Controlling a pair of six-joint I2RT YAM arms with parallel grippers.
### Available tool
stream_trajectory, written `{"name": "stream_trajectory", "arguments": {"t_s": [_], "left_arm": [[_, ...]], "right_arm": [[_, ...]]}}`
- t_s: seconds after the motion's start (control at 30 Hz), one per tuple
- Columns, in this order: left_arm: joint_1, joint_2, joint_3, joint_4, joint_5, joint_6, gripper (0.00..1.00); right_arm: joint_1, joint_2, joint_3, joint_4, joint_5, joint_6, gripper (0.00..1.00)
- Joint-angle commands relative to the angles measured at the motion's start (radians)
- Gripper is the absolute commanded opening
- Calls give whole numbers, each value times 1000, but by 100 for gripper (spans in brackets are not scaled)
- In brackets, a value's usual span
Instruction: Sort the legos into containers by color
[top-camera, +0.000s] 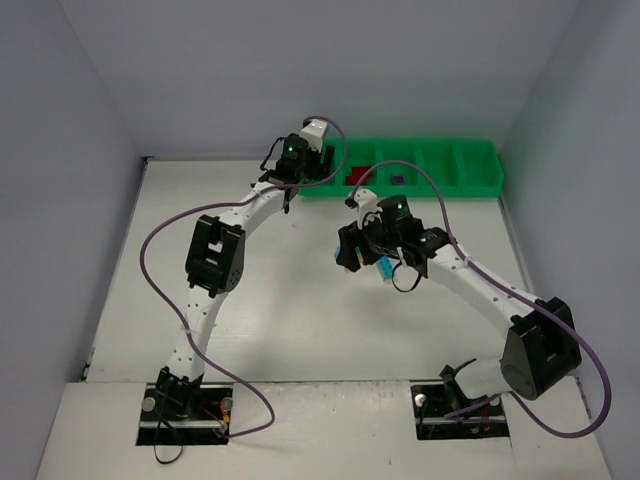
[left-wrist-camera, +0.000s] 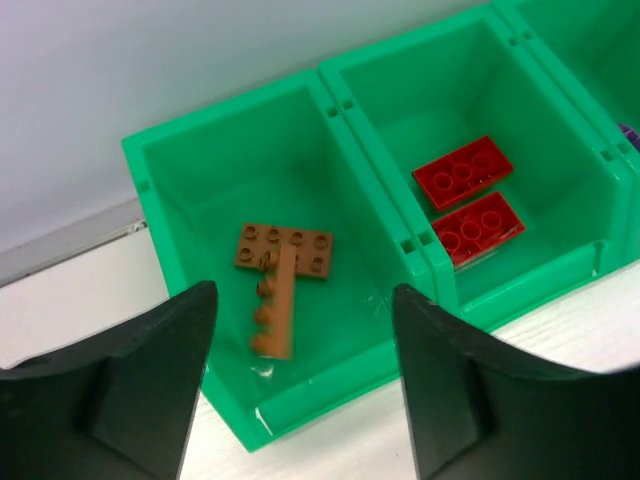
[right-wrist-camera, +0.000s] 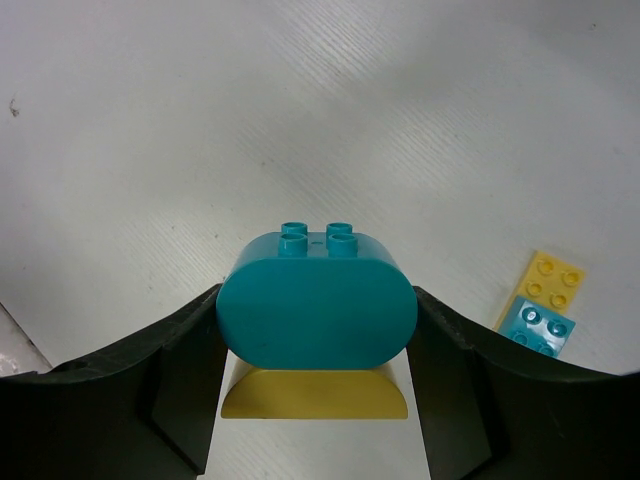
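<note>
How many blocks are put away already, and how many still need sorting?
Done: two brown bricks lie in the green tray's end box, two red bricks next door. The left hand hangs open above the brown ones. In hand: the right hand grips a teal brick stuck on a yellow piece. Left: a yellow plate with a blue brick on the table.

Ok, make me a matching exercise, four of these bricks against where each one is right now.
1 brown bricks
2 red bricks
3 teal rounded brick
4 yellow flat brick

A held in the right gripper
B end compartment
C lying on the table
D second compartment

Pairs: 1-B, 2-D, 3-A, 4-C
</note>
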Motion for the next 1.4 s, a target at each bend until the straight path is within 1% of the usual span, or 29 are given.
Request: {"name": "stream_trajectory", "arguments": {"t_s": [0.0,0.07,0.13,0.2,0.23,0.27,0.3,0.33,0.37,0.4,0.47,0.5,0.53,0.63,0.67,0.7,0.8,0.87,0.93,1.0,1.07,1.2,1.37], "left_arm": [[4,-90,84,14,-9,-40,71],[1,-133,70,-26,2,-68,74],[2,-196,47,-70,25,-98,75],[4,-253,-34,-90,49,-135,75],[4,-317,-71,-100,63,-150,75],[4,-352,-158,-103,71,-179,75],[4,-388,-204,-106,75,-192,75],[4,-462,-250,-110,79,-207,75],[6,-503,-353,-107,86,-230,75],[4,-582,-405,-103,89,-236,75],[4,-659,-506,-89,97,-287,75],[4,-694,-595,-86,111,-302,75],[4,-758,-634,-84,123,-324,75],[6,-858,-743,-109,187,-356,75],[6,-880,-760,-118,215,-364,75],[9,-914,-783,-136,238,-368,75],[12,-955,-782,-216,311,-367,75],[12,-966,-771,-248,350,-355,75],[15,-971,-743,-305,423,-330,75],[16,-960,-722,-377,494,-310,75],[18,-949,-706,-429,532,-286,75],[22,-945,-720,-457,667,-281,75],[22,-951,-748,-425,733,-312,75]], "right_arm": [[-4,-41,17,43,17,-16,0],[-6,-38,26,45,22,-29,0],[-4,-35,37,45,49,-34,0],[-4,-21,58,45,69,-32,0],[-4,-17,66,45,91,-23,0],[-4,-4,81,49,103,-17,0],[-4,2,86,53,117,-10,0],[-4,8,92,57,155,10,0],[-4,19,98,71,175,17,0],[-4,23,101,77,192,45,0],[-4,35,108,92,247,96,0],[-3,40,108,124,250,105,0],[-1,45,104,138,231,107,0],[32,63,88,180,194,64,0],[51,65,82,197,188,41,0],[87,63,66,204,189,-17,0],[152,42,25,249,186,-121,0],[164,14,-1,301,154,-150,0],[169,-16,-30,350,135,-170,0],[171,-27,-34,362,106,-196,0],[172,-37,-27,364,94,-215,1],[178,-63,-18,370,92,-258,3],[192,-76,0,370,89,-276,4]]}}
